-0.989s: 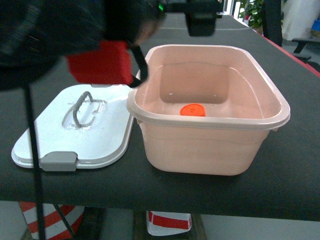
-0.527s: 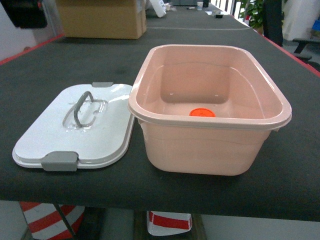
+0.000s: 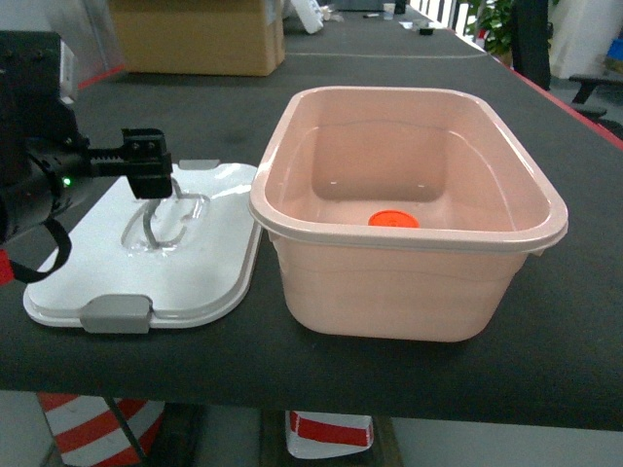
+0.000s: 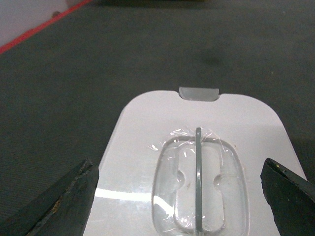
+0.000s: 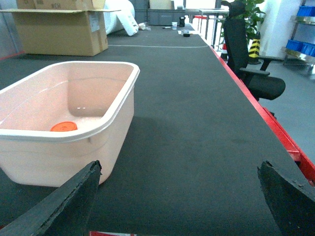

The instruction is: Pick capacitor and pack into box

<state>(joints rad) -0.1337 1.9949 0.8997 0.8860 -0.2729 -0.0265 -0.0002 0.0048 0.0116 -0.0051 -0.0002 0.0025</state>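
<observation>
The pale pink box (image 3: 409, 282) stands lidless on the black table. An orange round capacitor (image 3: 393, 220) lies on its floor, and the same capacitor (image 5: 63, 127) shows in the right wrist view inside the box (image 5: 113, 123). The white lid (image 3: 195, 272) lies flat to the left of the box, its grey handle (image 3: 156, 219) up. My left gripper (image 3: 148, 165) hovers over that handle. In the left wrist view the left gripper (image 4: 178, 169) is open, one finger on each side of the handle (image 4: 198, 182), holding nothing. My right gripper (image 5: 179, 167) is open and empty over bare table, right of the box.
A brown cardboard carton (image 3: 200, 37) stands at the back of the table. The lid's grey latch (image 3: 116, 313) sits near the front table edge. A black office chair (image 5: 251, 69) stands beyond the red table edge (image 5: 275, 128) on the right. Striped cones (image 3: 102, 423) stand below.
A second ago an arm crossed the upper left above the box, then left the view. Now my left gripper has come in over the lid. The capacitor lies slightly further right.
</observation>
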